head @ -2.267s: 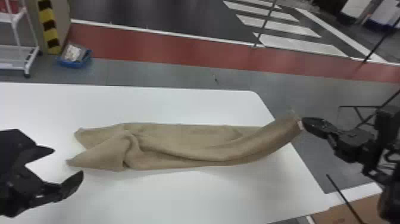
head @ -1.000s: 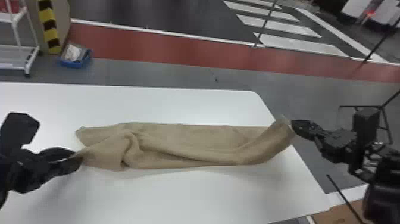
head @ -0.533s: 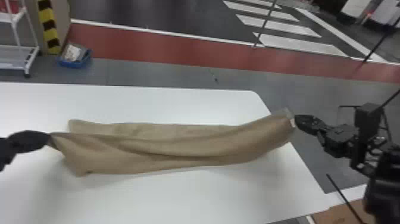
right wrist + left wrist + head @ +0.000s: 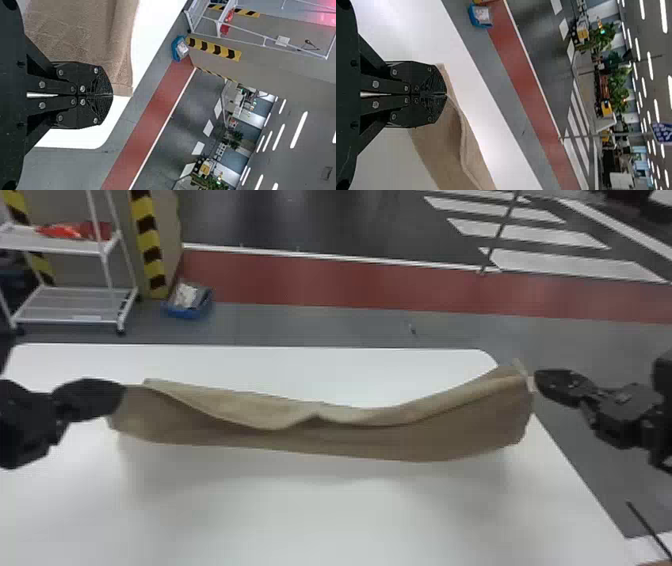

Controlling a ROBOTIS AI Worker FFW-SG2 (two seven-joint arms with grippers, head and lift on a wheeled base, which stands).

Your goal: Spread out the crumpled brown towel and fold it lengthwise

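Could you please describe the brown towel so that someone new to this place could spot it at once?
Look for the big white table in front of the robot. Over it, a long strip is drawn out between the left gripper and the right gripper: the brown towel. Its soft, creased cloth sets it apart from the smooth table and hard black grippers.

The white table (image 4: 325, 520) has a rounded corner toward two o'clock. Whether the brown towel (image 4: 350, 440) touches it is unclear.
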